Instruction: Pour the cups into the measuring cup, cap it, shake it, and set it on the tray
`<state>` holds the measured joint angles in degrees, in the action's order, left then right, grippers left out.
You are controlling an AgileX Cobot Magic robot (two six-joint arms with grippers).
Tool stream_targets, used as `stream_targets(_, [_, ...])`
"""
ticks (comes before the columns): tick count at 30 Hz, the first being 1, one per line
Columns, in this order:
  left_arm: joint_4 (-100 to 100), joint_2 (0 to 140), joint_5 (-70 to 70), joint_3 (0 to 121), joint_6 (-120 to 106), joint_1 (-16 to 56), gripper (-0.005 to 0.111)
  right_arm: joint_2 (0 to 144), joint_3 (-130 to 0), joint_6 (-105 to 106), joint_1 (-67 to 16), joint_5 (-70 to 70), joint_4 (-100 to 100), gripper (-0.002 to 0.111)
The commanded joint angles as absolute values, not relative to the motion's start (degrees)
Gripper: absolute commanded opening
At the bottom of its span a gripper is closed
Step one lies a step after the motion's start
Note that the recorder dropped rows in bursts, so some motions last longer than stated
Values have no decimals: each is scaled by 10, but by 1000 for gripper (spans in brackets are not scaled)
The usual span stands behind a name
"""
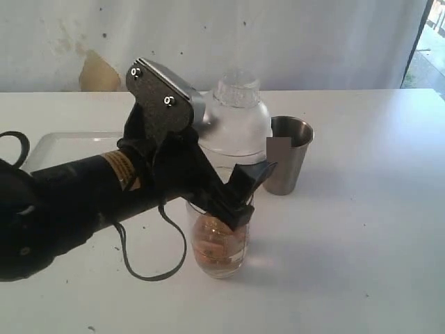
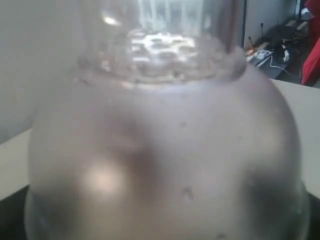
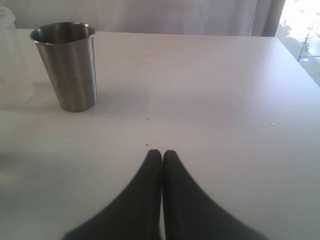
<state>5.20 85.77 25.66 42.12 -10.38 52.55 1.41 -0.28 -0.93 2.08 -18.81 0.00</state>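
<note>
A tall clear plastic tumbler (image 1: 221, 252) stands upright on the white desk (image 1: 361, 264), near the middle of the exterior view, with brownish-orange contents in its lower part. A frosted dome-shaped plastic lid (image 1: 236, 132) sits on its mouth, topped by a small clear knobbly cap (image 1: 237, 87). The left claw (image 1: 252, 196) reaches in from the left on its black arm and straddles the lid. Its jaws are set wide, one finger across the near wall and the other at the far right side, and they appear to clasp the lid, though contact is hard to confirm from this angle. In the left wrist view the frosted dome fills almost the whole picture, very close to the camera. Just beside the tumbler, behind it and to the right, stands a tapered brushed-steel tumbler (image 1: 288, 156), upright, mouth up, apart from either claw. A shallow white rectangular tray (image 1: 49, 142) lies on the desk at the left, partly hidden behind the left arm. The right claw (image 3: 161, 156) has its two dark fingers pressed together with nothing between them, low over bare desk, well apart from the steel tumbler.
</note>
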Motion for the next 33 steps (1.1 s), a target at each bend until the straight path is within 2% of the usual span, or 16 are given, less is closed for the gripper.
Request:
stream_targets(1, [43,861,310,407,-28,527,0,11,0,-12,23,-183,0,0])
stream_targets(5, [71,862,400,359,-15,527,0,11,0,-12,23,-183,0,0])
stream_targets(9, [64,867,420,326,-15,526,0,11,0,-12,23,-183,0,0])
stream_targets(16, [29,888,429,324,0,526,0,11,0,-12,23,-183,0,0])
stream_targets(26, [29,942,519,324,-4,526,1,11,0,-12,23,-183,0,0])
stream_targets(29, [29,942,520,324,-20,526,11,11,0,-12,23,-183,0,0])
stream_targets(33, [43,943,515,324,-24,526,39,11,0,-12,23,-183,0,0])
